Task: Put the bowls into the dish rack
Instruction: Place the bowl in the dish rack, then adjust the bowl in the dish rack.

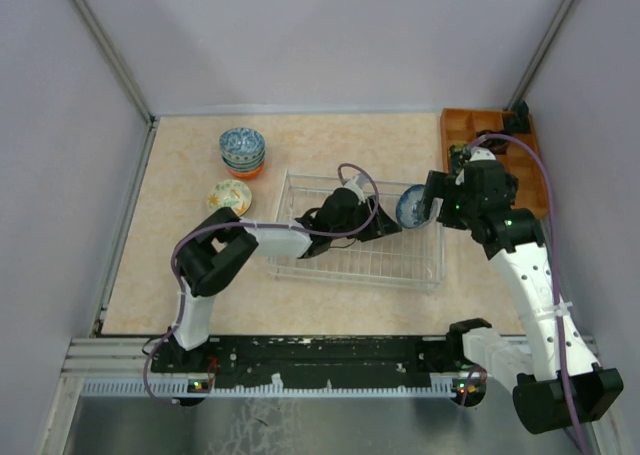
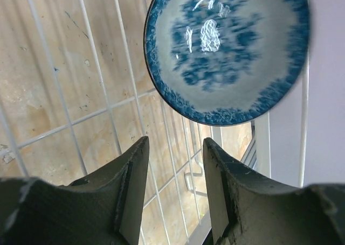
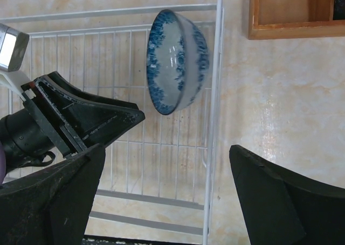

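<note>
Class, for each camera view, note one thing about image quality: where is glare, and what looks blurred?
Left wrist view: the blue-patterned bowl looks soft, with white glare streaks inside it; right wrist view: a highlight on the bowl, the dish rack wires crisp; top external view: even light, faint shadows.

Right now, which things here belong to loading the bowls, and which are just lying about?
For the job: dish rack; blue bowl standing on edge inside it; stack of bowls; single bowl beside the stack.
Lying about: orange wooden tray; black item in its corner.
</note>
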You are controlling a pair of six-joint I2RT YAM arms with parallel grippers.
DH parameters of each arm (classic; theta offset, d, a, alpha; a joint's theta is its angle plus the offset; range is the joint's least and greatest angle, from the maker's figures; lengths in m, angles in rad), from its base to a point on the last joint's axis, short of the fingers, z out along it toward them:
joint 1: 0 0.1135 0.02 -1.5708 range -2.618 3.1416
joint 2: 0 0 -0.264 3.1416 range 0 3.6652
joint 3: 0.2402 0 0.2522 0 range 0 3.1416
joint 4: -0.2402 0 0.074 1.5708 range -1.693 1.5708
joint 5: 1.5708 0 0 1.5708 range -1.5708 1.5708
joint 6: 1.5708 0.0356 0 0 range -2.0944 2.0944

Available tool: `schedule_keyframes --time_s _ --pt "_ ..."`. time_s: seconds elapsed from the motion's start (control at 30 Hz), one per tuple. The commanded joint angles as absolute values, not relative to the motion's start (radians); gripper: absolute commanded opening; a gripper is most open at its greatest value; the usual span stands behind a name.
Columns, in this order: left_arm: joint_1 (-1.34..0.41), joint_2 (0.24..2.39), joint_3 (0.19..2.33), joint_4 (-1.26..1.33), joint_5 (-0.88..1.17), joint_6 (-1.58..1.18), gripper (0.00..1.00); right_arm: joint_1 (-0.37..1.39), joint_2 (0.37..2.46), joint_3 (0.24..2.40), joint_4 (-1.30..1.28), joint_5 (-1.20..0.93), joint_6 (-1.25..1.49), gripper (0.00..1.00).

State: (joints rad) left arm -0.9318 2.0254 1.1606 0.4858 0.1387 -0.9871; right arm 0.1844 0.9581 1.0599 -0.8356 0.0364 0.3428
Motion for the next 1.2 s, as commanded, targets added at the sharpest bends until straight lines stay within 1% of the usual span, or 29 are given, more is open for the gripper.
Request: schedule_keyframes --time_s 0.0,0.27,0.37,0.43,0.6,0.77,1.0,1.17 --pt "-0.948 1.984 1.164 0.503 0.131 -0.969 0.51 0.173 0.955 1.067 -0.796 0.024 0.342 0.99" --pt "-0.950 1.932 1.180 0.460 0.110 -0.931 0.51 0.173 0.962 1.062 -0.788 0.016 0.346 0.99" --pt "-0.959 1.903 1.217 0.393 0.096 -0.906 0.50 0.172 0.962 1.067 -0.790 0.021 0.346 0.99" --pt "-0.973 1.893 1.268 0.329 0.073 -0.870 0.51 0.173 0.961 1.074 -0.792 0.023 0.347 0.99" --pt "-1.011 1.946 1.476 0.159 0.104 -0.686 0.56 0.173 0.962 1.094 -0.794 0.034 0.361 0.99" --pt "-1.024 1.990 1.605 0.018 0.100 -0.512 0.58 0.173 0.966 1.099 -0.793 0.032 0.373 0.99" --pt "-1.029 2.036 1.681 -0.058 0.088 -0.331 0.59 0.160 0.965 1.091 -0.783 0.007 0.394 0.99" --pt "-1.029 2.080 1.706 -0.043 0.110 -0.279 0.59 0.106 0.929 1.099 -0.783 -0.041 0.408 0.99"
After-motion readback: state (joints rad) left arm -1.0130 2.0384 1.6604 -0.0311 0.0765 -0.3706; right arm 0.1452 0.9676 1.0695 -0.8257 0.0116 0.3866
